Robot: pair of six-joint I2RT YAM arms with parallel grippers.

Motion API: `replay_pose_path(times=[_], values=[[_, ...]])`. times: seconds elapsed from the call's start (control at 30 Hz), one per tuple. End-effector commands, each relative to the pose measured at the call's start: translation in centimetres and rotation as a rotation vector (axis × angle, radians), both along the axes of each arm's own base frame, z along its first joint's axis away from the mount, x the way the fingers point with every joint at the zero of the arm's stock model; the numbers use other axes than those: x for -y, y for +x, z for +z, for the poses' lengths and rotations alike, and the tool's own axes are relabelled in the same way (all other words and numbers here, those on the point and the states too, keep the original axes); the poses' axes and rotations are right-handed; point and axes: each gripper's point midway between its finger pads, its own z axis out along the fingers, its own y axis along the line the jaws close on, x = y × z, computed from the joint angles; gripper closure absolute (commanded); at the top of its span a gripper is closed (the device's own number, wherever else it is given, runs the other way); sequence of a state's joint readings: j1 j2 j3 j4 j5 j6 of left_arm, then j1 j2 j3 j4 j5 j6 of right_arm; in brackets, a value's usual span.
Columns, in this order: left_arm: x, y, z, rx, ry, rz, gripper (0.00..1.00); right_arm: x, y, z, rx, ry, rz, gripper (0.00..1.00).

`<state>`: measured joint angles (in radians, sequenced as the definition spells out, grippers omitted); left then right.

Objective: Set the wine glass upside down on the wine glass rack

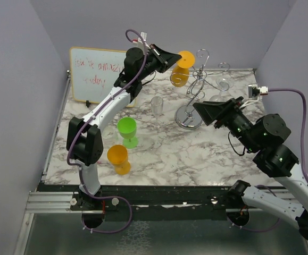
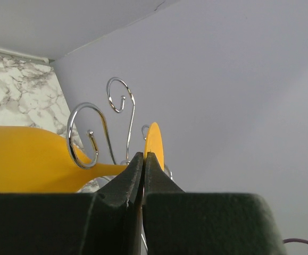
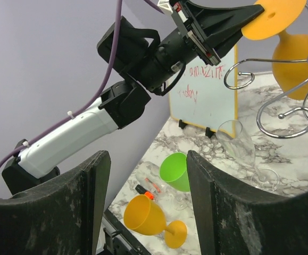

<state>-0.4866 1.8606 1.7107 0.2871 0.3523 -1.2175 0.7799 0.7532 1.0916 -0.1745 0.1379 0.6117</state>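
An orange wine glass [image 1: 180, 74] hangs upside down at the back, its bowl down and its round foot [image 1: 186, 58] up. My left gripper [image 1: 175, 57] is shut on the edge of that foot. In the left wrist view the foot [image 2: 154, 142] stands just above the closed fingers, and the stem runs past a curled arm of the wine glass rack [image 2: 83, 133]. The silver wire rack [image 1: 200, 87] stands on its round chrome base [image 1: 188, 118], right of the glass. My right gripper [image 1: 204, 112] is open and empty, hovering by the rack's base.
A green glass [image 1: 127, 130] stands front left, with an orange glass [image 1: 118, 158] beside it. A clear glass [image 1: 157, 104] stands mid-table. A whiteboard [image 1: 97, 74] leans at the back left. A clear glass stands near the left edge, with a marker lying by it.
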Motion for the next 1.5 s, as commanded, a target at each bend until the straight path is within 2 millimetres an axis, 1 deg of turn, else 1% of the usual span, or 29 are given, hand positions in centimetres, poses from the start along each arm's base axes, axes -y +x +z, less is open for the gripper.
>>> replay_pose_path(times=[0.0, 0.27, 0.47, 0.57, 0.7, 0.97, 1.03, 1.23, 1.33, 1.47], values=[[0.7, 0.6, 2.4, 0.045, -0.050, -0.011, 1.00, 0.9, 0.2, 0.2, 0.015, 0.026, -0.047, 0.37], [0.8, 3.1, 2.3, 0.065, -0.051, 0.060, 1.00, 1.1, 0.4, 0.3, 0.027, 0.018, -0.062, 0.37], [0.0, 4.7, 0.9, 0.048, -0.037, 0.145, 1.00, 1.3, 0.4, 0.2, 0.029, 0.012, -0.070, 0.36], [-0.5, 5.2, 0.5, 0.045, -0.026, 0.169, 1.00, 1.4, 0.3, 0.1, 0.027, 0.012, -0.072, 0.37], [-0.9, 5.1, -0.1, 0.044, -0.009, 0.161, 1.00, 1.4, 0.2, -0.1, 0.023, 0.012, -0.068, 0.36], [-1.8, 4.5, -1.2, 0.032, 0.019, 0.164, 1.00, 0.8, 0.2, -0.5, 0.013, 0.010, -0.042, 0.36], [-1.8, 4.2, -1.1, 0.030, 0.017, 0.154, 1.00, 0.6, 0.1, -0.6, 0.011, 0.009, -0.034, 0.36], [-2.0, 3.0, 0.0, 0.048, 0.003, 0.133, 1.00, 0.5, 0.1, -0.8, 0.003, 0.010, -0.026, 0.37], [-2.2, 2.8, 0.0, 0.046, 0.002, 0.133, 1.00, 0.4, 0.1, -0.8, 0.001, 0.012, -0.022, 0.36], [-2.2, 2.6, -0.5, 0.034, 0.005, 0.125, 1.00, 0.4, 0.1, -1.0, -0.005, 0.010, -0.021, 0.37]])
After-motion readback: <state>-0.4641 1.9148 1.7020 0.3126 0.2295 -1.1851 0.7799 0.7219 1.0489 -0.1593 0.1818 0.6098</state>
